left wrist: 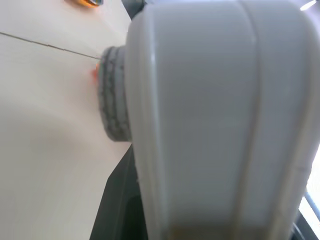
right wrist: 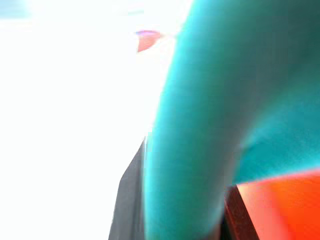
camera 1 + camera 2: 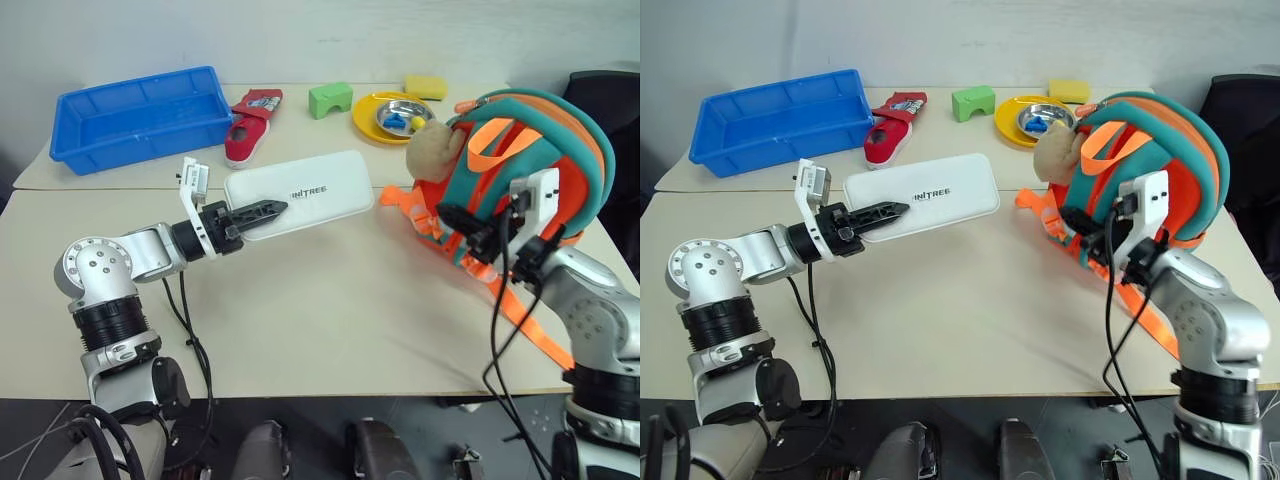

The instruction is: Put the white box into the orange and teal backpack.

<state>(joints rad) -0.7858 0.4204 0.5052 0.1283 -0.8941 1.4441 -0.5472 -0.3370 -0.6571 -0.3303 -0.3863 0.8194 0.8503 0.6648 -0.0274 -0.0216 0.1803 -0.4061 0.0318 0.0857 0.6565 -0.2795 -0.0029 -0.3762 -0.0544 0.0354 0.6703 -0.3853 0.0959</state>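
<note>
Box [image 3: 300,192] pinched in my left pincer [image 3: 262,213], long side aiming right at backpack [image 3: 520,170]. Right pincer [image 3: 462,222] clamps teal strap.

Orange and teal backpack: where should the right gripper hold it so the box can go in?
Judging by its pose, grip the teal padded strap on the backpack's near side, coming from the robot's right. The pack stands upright, and the right gripper sits against that strap. The left gripper holds the white box by its end, pointed toward the pack.
</note>
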